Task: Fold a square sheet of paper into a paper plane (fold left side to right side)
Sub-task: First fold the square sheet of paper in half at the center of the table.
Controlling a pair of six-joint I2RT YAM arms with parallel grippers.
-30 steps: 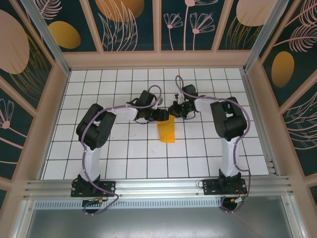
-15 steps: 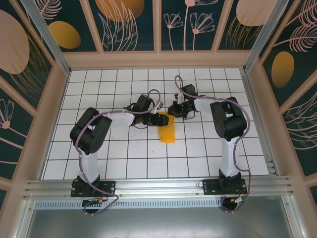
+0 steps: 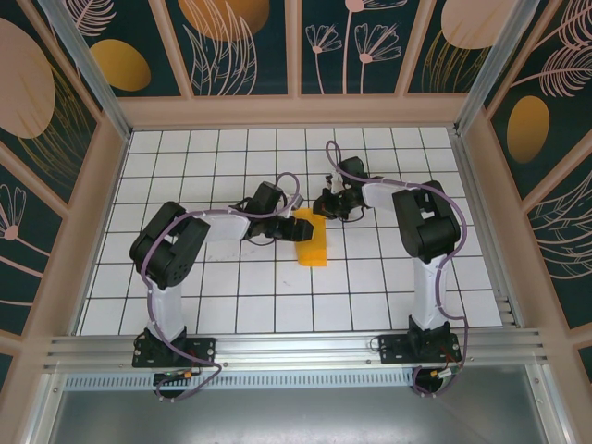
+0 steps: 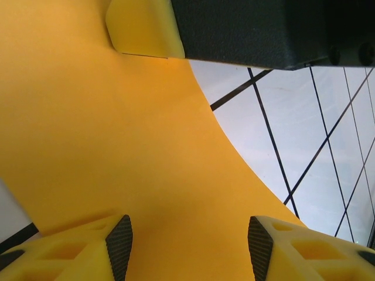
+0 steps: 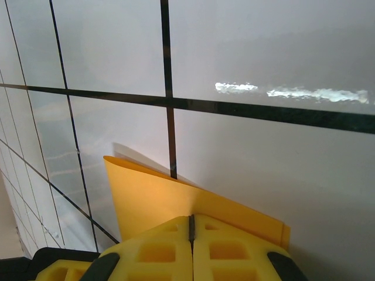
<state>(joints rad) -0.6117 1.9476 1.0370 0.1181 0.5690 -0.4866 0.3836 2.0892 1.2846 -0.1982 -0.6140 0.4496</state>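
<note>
From above, the orange-yellow sheet of paper [image 3: 313, 242] is lying as a narrow folded strip near the middle of the white tiled table [image 3: 185, 153], slanting from far left to near right between the two arms. The left gripper [image 3: 287, 227] is reaching in at its left edge and the right gripper [image 3: 325, 205] is sitting at its far end; from this height I cannot tell how either pair of fingers is standing. In the left wrist view, the sheet of paper [image 4: 105, 146] is spreading wide and bowing in a curve, and the left gripper [image 4: 190, 249] is holding its fingers [image 4: 120, 249] well apart, the paper lying in the gap between the dark pads with nothing being squeezed. A dark housing [image 4: 252, 29], likely the other arm's gripper, is hanging close over the far part of the paper. In the right wrist view, the right gripper [image 5: 191, 231] is pressing its fingers [image 5: 158, 254] tightly together, seemingly clamping the far edge of the sheet of paper [image 5: 152, 199], whose flap is lifting clear of the tiles [image 5: 263, 58] and throwing a shadow there. The main risk, as I judge it, is a crooked fold. With the left fingers not pinning anything, any pull from the right arm could drag the whole strip sideways, so the edges would miss each other. The thin edge could also slip out of the pinch or crumple, and the two grippers are working close enough to knock together.
</note>
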